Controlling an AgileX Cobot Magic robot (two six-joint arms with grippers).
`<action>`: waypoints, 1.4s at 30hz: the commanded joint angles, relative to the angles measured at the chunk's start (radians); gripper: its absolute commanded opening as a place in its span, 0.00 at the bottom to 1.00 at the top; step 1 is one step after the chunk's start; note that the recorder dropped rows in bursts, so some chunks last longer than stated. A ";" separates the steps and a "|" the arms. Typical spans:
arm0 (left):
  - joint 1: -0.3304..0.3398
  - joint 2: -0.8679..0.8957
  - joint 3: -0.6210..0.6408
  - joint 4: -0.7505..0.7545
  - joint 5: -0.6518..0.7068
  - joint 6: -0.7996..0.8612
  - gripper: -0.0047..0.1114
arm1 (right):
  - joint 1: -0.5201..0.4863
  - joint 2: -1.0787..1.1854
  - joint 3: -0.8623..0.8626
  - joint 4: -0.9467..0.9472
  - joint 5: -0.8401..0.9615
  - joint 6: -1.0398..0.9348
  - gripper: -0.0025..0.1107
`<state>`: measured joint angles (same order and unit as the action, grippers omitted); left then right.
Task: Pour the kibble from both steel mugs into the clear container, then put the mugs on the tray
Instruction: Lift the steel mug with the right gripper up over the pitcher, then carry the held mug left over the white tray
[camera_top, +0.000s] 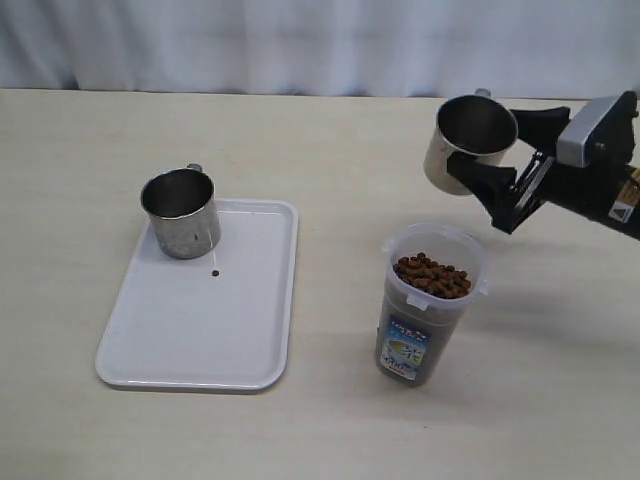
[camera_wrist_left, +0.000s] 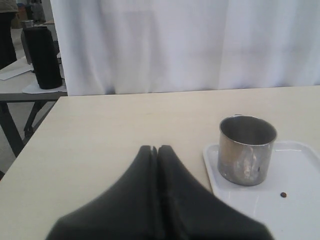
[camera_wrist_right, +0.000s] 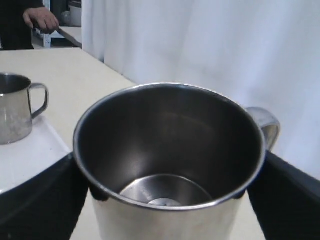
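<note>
My right gripper (camera_top: 497, 150) is shut on a steel mug (camera_top: 470, 140) and holds it in the air, up and to the right of the clear container (camera_top: 428, 300). In the right wrist view this mug (camera_wrist_right: 170, 150) is empty, with a black finger (camera_wrist_right: 40, 200) on each side. The container holds kibble (camera_top: 432, 275) close to its rim. The other steel mug (camera_top: 182, 212) stands upright on the far left corner of the white tray (camera_top: 200, 330), with one loose pellet (camera_top: 214, 273) beside it. My left gripper (camera_wrist_left: 156, 149) is shut and empty, hovering left of the tray (camera_wrist_left: 300, 210).
A white curtain runs along the table's far edge. In the left wrist view a second table holds a black cylinder (camera_wrist_left: 42, 57) beyond the table's left edge. A person's hand (camera_wrist_right: 42, 19) shows far off in the right wrist view.
</note>
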<state>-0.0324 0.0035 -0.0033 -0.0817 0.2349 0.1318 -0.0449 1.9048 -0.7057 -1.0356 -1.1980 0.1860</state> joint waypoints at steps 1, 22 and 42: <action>0.003 -0.003 0.003 0.002 -0.001 -0.006 0.04 | 0.000 -0.120 0.003 -0.005 -0.023 0.115 0.10; 0.003 -0.003 0.003 0.002 -0.007 -0.006 0.04 | 0.664 -0.384 -0.109 0.019 0.368 0.350 0.06; 0.003 -0.003 0.003 0.002 -0.007 -0.006 0.04 | 0.967 -0.003 -0.285 0.435 0.370 0.158 0.06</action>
<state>-0.0324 0.0035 -0.0033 -0.0817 0.2349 0.1318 0.9037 1.8632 -0.9560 -0.6706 -0.7958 0.3770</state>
